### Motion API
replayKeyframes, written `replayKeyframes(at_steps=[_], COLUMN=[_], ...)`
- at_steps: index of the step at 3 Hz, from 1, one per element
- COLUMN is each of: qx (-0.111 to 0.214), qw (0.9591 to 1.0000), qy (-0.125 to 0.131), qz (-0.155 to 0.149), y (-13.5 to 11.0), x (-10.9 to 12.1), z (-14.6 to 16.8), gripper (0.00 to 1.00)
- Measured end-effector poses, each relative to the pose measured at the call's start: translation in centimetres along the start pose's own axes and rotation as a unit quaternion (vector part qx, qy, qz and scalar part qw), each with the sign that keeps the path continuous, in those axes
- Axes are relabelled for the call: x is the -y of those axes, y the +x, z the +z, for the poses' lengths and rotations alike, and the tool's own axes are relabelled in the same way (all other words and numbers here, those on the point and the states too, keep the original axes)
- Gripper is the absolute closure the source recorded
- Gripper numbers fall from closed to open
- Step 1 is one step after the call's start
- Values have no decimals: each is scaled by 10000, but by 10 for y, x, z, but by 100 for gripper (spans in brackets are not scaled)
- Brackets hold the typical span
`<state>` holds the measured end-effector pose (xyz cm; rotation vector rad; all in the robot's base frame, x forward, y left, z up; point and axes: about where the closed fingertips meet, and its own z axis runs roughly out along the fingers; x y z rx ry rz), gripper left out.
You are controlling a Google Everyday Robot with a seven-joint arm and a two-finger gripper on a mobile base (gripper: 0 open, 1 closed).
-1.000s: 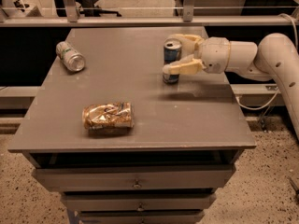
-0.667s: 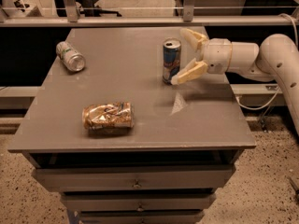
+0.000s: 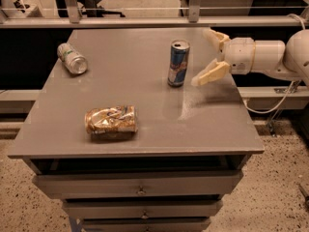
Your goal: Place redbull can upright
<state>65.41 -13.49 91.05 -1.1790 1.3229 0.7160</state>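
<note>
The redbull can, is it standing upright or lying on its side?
Upright. The redbull can stands on its base on the table, silver top facing up. The gripper is open just to its right, not touching it.

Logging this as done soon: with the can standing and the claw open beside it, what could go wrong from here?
The claw hangs open close beside the upright redbull can. Its nearer finger points toward the can, so a sideways swing could clip it. The can is slim and tall, so even a light knock may topple it.
</note>
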Motion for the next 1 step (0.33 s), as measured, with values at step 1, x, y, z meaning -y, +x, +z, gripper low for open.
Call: replayKeyframes(at_steps=[1], qx=[-347], qw=[9988], qy=[343], qz=[-22], y=[-17], x=[11], z=[-49], gripper=[0])
